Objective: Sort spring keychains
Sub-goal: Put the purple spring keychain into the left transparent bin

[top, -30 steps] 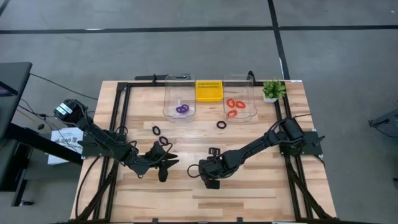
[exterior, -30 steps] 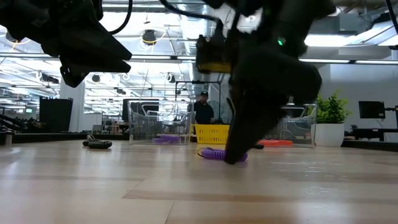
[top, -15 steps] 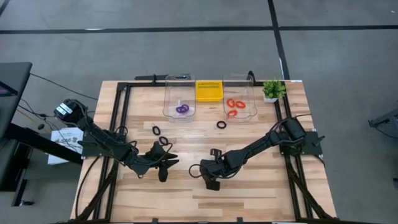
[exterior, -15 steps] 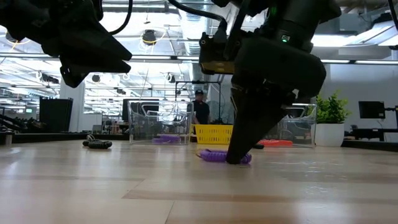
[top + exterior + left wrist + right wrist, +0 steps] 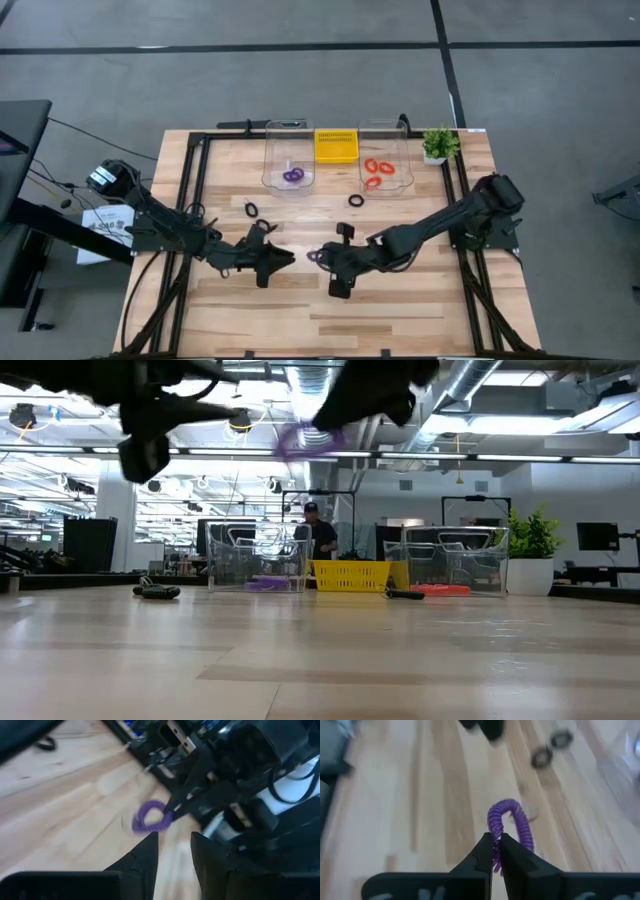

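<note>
Purple keychain (image 5: 316, 256) now hangs pinched in my right gripper (image 5: 322, 257), lifted off the wood at frame centre; next stop, my left gripper. My left gripper (image 5: 287, 259) waits alongside, part-open.

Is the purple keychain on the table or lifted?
Lifted: the right tool is shut on the purple keychain, which the low view shows well above the table.
</note>
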You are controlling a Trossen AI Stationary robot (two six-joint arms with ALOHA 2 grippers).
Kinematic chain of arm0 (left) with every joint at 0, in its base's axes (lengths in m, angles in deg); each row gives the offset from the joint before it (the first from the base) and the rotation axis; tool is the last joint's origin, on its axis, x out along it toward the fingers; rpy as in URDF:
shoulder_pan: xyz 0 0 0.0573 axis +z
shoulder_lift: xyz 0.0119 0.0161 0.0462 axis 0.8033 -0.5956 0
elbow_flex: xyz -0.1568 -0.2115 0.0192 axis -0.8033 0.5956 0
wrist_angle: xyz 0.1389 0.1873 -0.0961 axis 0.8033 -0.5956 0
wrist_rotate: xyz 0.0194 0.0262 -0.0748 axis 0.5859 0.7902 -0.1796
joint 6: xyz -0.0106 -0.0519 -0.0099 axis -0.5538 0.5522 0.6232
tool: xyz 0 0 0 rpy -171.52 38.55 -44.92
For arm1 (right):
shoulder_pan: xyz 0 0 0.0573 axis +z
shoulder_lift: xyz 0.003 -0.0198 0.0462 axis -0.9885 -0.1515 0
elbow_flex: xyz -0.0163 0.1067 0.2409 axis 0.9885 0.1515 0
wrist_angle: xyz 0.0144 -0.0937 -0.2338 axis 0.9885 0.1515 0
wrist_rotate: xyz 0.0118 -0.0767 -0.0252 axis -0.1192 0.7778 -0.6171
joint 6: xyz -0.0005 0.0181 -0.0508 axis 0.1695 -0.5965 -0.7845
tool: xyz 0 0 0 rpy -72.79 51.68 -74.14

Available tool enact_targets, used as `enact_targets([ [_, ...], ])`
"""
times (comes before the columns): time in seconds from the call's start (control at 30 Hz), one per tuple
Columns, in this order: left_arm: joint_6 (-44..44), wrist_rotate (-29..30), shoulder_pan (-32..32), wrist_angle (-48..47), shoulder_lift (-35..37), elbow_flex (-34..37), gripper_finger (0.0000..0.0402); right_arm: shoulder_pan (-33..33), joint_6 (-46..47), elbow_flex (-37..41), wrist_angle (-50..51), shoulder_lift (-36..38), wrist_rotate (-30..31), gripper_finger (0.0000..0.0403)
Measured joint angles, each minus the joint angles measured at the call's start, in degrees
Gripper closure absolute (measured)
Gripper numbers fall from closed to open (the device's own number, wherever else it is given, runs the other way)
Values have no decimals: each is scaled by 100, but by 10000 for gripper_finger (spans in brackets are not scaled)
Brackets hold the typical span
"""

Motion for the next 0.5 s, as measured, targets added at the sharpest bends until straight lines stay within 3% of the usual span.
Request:
enact_targets([
  [0.3, 813, -965, 607, 644, 0, 0, 289, 26, -456, -2, -509, 476, 132, 400],
  [0.5, 1090, -1020, 724, 683, 0, 0, 289, 116, -515, -4, -581, 487, 128, 397],
])
